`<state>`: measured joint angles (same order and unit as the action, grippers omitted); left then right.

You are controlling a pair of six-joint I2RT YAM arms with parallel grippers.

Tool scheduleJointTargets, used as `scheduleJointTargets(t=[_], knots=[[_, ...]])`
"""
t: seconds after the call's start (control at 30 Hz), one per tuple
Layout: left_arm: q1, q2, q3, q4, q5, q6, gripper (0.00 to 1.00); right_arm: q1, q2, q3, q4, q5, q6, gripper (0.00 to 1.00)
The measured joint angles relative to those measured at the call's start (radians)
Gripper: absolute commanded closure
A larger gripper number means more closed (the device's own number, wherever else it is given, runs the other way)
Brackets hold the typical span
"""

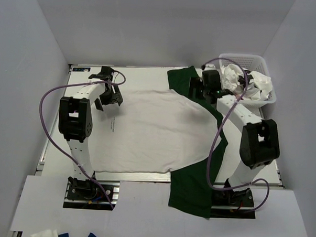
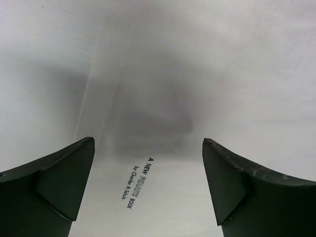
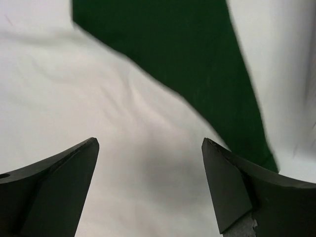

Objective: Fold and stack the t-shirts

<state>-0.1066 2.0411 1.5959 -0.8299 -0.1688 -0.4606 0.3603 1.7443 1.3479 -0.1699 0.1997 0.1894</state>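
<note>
A white t-shirt [image 1: 152,131] lies spread flat across the middle of the table, small black print [image 2: 134,183] near its left edge. Its sleeves and neckline are dark green, one sleeve lying at the far right and the other hanging over the near edge. More white t-shirts [image 1: 243,81] are bunched in the basket. My left gripper [image 1: 111,93] hovers open over the white shirt's far left part, nothing between its fingers. Over the far right part, where white cloth meets green, my right gripper [image 1: 204,89] hangs open and holds nothing.
A white lattice basket [image 1: 265,65] stands at the far right corner of the table. Grey walls close in the table on three sides. White board covers the near edge, with bits of white and blue cloth [image 1: 63,235] at the bottom left.
</note>
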Motion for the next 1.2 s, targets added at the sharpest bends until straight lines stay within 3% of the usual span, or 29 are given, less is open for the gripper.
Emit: scheduleJointTargets(t=[0.17, 0.3, 0.5, 0.73, 0.83, 1.03, 1.2], knots=[[0.0, 0.017, 0.012, -0.002, 0.004, -0.003, 0.0, 0.0, -0.018, -0.194, -0.088, -0.019, 0.072, 0.1], [0.002, 0.111, 0.099, -0.016, -0.015, -0.003, 0.0, 0.0, 0.099, -0.158, -0.169, 0.003, 0.084, 0.1], [0.01, 0.256, 0.296, -0.04, -0.026, 0.018, 0.0, -0.003, 0.346, 0.163, -0.246, 0.042, 0.087, 0.1], [0.037, 0.517, 0.74, -0.055, -0.018, 0.06, 0.0, -0.018, 0.679, 0.707, -0.358, 0.059, 0.065, 0.1], [0.055, 0.563, 0.818, 0.002, 0.037, 0.066, 0.0, -0.031, 0.763, 0.854, -0.354, 0.053, 0.04, 0.1], [0.074, 0.509, 0.766, 0.062, 0.103, 0.076, 0.0, -0.05, 0.676, 0.832, -0.273, 0.017, -0.076, 0.1], [0.072, 0.274, 0.612, 0.029, 0.062, 0.089, 0.0, -0.021, 0.407, 0.695, -0.275, 0.001, -0.183, 0.1]])
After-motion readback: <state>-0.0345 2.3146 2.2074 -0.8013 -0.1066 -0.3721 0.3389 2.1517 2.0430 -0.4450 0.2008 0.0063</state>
